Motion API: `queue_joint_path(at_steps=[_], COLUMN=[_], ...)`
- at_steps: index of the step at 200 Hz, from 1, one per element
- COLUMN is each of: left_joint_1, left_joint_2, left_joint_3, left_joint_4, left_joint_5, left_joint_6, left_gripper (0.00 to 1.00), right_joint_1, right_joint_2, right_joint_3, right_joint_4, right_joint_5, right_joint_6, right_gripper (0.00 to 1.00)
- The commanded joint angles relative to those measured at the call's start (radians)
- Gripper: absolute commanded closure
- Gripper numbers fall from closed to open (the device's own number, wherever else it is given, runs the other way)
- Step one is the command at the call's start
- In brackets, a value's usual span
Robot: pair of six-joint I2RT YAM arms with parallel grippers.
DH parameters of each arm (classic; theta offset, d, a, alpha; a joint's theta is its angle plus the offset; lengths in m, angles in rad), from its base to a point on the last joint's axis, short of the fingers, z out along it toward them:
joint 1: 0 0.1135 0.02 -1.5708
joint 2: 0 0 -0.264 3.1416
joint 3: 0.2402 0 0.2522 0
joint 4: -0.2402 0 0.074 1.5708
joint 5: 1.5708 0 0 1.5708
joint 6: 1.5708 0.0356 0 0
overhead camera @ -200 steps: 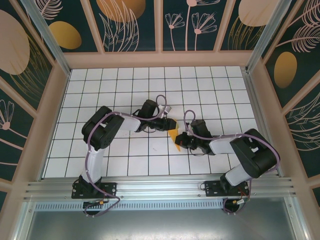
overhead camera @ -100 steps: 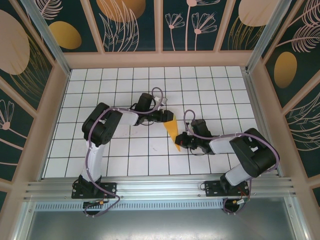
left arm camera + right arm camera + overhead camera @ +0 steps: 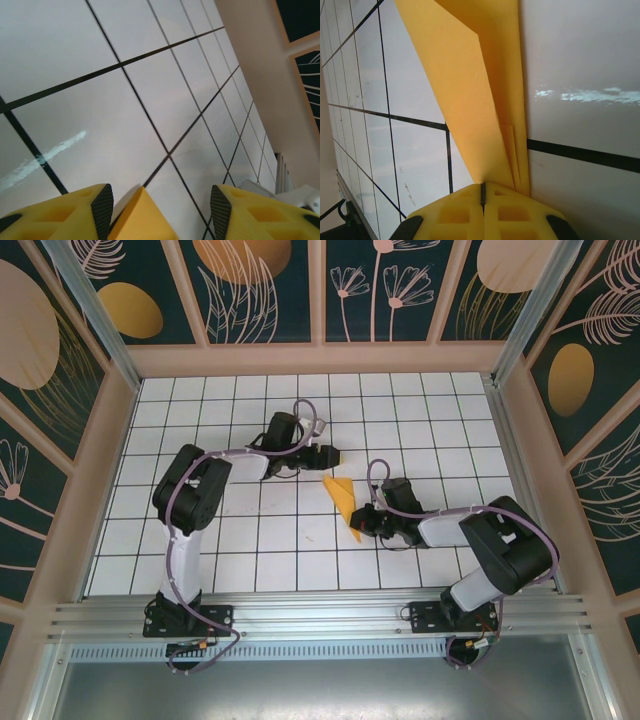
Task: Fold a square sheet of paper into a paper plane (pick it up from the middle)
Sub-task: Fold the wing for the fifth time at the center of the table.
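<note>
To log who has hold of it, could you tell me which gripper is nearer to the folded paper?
Right. The right gripper is shut on the folded paper's near tip; the left gripper is open, apart from it, just beyond its far end.

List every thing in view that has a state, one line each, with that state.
folded paper: creased into a narrow layered wedge, near end pinched.
right gripper: shut on the folded paper's near end.
left gripper: open, fingers apart, near the paper's far end.
</note>
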Motion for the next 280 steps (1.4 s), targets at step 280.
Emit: queue_joint_path(at_steps=[280], left_joint_1=[-0.265], left_joint_2=[-0.154], left_joint_3=[-0.496], left_joint_4=[0.499], left_joint_5=[-0.213], left_joint_6=[-0.562], left_gripper=[0.60], right_joint_1=[0.007], right_joint_2=[0.064], right_joint_3=[-0.030], right_joint_4=[-0.214], right_joint_5=[0.046], right_joint_6=[-0.011], right_gripper=[0.97])
